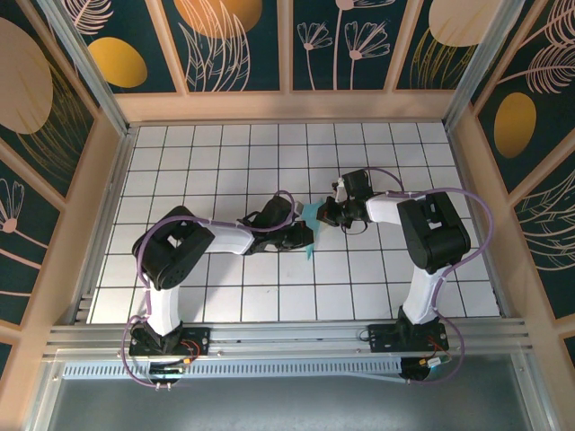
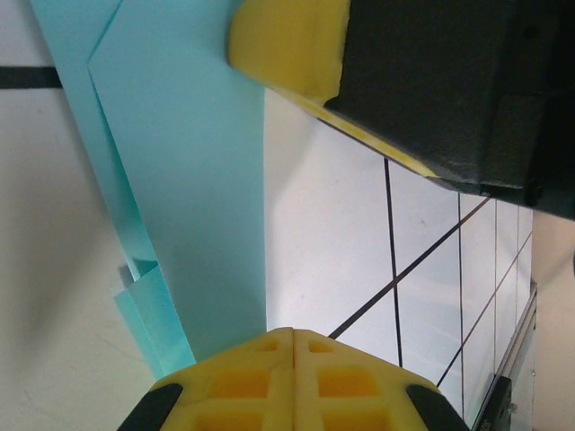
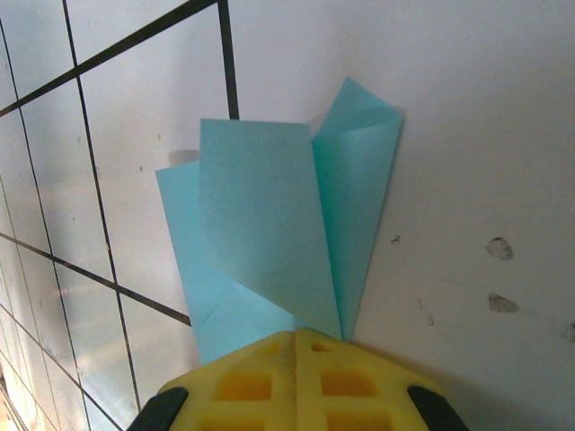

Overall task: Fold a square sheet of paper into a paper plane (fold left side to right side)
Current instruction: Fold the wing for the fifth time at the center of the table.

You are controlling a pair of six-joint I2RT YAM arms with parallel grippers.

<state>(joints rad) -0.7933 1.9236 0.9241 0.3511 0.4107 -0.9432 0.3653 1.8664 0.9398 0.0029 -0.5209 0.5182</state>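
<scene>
Left gripper (image 1: 301, 235) and right gripper (image 1: 325, 214) sit nose to nose at the middle of the white grid table (image 1: 225, 153) in the top view. The left arm reaches in from 8 o'clock and the right arm from 3 o'clock. The cyan paper (image 1: 309, 214) peeks out between them, a sliver at the left gripper's 1 o'clock, mostly covered by the black fingers.

On to the left wrist view: the left gripper (image 2: 294, 346) sits at 6 o'clock with its yellow tips pressed tight together. The paper (image 2: 189, 180) lies creased on the table, running from 11 o'clock down to those tips. I cannot tell whether any of it is pinched. The right gripper's yellow finger (image 2: 287, 40) looms at 1 o'clock over the paper's far end.

Right wrist view: the right gripper (image 3: 296, 346) is at 6 o'clock, jaws clamped, and the paper (image 3: 269, 224) fans up from their seam toward 12 o'clock in folded flaps, grasped at its base.
</scene>
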